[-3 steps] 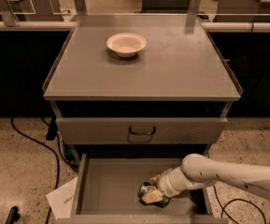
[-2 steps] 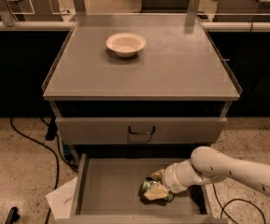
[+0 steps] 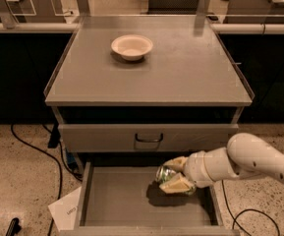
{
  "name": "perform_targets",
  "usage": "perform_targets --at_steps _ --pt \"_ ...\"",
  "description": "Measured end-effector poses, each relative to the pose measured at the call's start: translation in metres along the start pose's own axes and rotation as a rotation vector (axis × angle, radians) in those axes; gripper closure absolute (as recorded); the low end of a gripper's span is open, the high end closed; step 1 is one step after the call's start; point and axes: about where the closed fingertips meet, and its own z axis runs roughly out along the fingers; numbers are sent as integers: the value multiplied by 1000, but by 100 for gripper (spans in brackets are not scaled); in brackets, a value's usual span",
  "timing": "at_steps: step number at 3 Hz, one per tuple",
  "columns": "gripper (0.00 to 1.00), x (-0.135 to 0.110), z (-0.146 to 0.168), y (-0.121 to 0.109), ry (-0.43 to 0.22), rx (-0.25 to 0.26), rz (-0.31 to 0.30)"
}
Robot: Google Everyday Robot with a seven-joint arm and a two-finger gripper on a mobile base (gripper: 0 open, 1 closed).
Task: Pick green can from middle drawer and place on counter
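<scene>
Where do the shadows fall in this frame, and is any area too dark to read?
Camera view: the end effector, holding the green can over the middle drawer, throws a dark shadow on its floor; the counter is evenly lit, with a faint shadow by the white bowl; the gap under the counter is black.

The pale cream tool [image 3: 168, 176], over the plain grey middle drawer [image 3: 117, 201], is gripping the shiny green-and-silver green can [image 3: 162, 172]. A cream-white bowl [image 3: 131, 46] is sitting on the flat grey surface [image 3: 185, 75].

1 can [image 3: 164, 172], 1 bowl [image 3: 131, 47], 1 pincer [image 3: 174, 175] over drwr [image 3: 117, 196]
</scene>
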Motion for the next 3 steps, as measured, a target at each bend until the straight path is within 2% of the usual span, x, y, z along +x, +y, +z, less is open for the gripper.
perform_targets --at_steps 2,3 --pt "100 -111 -89 9 -12 87 -169" --pt "100 -119 -93 15 -19 89 -180"
